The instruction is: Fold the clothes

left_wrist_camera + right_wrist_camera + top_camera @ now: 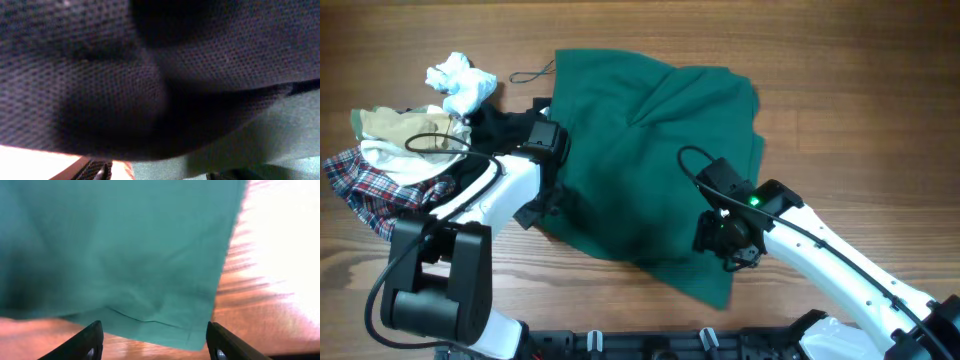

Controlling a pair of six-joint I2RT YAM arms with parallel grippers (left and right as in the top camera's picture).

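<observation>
Far left: heap of spare clothes (400, 165). My left gripper (542, 200) at left edge of dark green garment (650, 140); wrist view smothered by dark cloth, jaws part open. Garment spread mid-table. My right gripper (154, 330): fingers apart over near hem. Likely step: seizing edges. Next: pinch hem, lift evenly.

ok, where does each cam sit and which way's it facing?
Overhead: above the table, looking straight down on the green garment; left arm and right arm show.
Left wrist: on the left arm, pressed against dark mesh fabric; both fingertips visible at the bottom edge.
Right wrist: on the right arm, facing the garment's hem; right gripper, both fingertips show.
Shared: the green garment, overhead and right wrist.
</observation>
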